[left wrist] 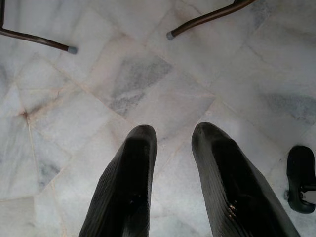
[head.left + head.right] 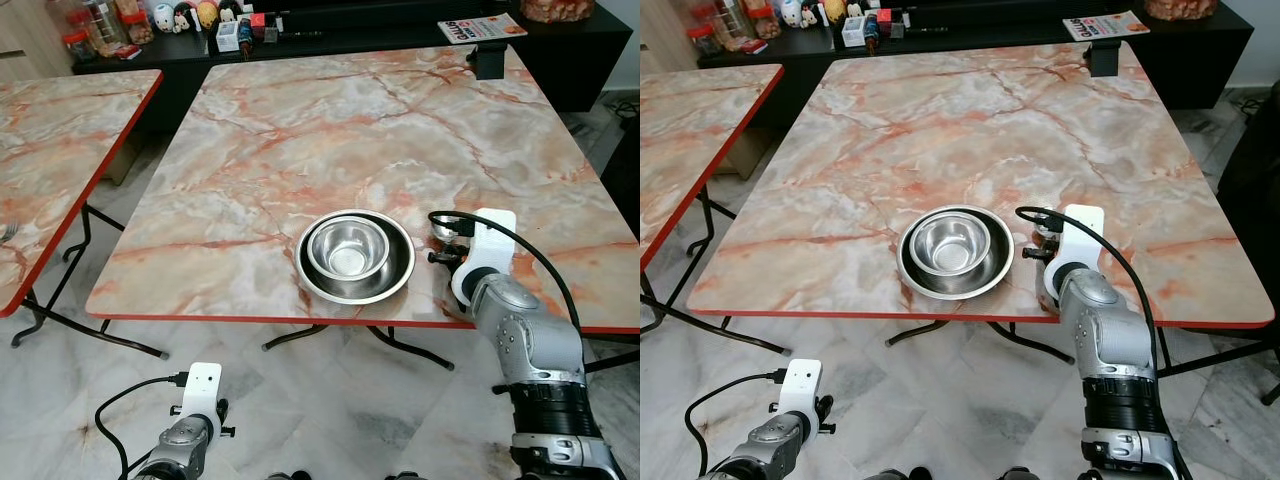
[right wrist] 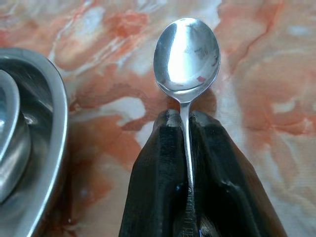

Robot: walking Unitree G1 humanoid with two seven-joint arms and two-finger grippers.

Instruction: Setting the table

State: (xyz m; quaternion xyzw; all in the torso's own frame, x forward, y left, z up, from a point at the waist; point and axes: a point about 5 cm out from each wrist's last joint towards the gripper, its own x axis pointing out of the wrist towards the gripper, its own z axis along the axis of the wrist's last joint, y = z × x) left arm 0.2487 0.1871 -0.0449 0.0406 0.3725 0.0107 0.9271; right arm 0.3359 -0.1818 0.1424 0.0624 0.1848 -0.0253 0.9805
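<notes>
A steel bowl (image 2: 347,248) sits inside a steel plate (image 2: 402,278) near the front edge of the marble table (image 2: 330,130). Just right of the plate, my right gripper (image 3: 183,116) is shut on the handle of a steel spoon (image 3: 186,52). The spoon's bowl points away from me, low over the tabletop, and its handle is hidden between the black fingers (image 3: 158,163). In the left eye view the spoon (image 2: 443,228) peeks out past the white wrist camera. My left gripper (image 1: 172,136) hangs open over the floor with nothing in it.
A second marble table (image 2: 60,130) stands to the left with a gap between them. A black cabinet (image 2: 300,40) with jars and toys runs along the back, with a magazine (image 2: 480,28) and a black block (image 2: 490,60) at the far right corner. Table legs (image 1: 207,17) rest on the floor.
</notes>
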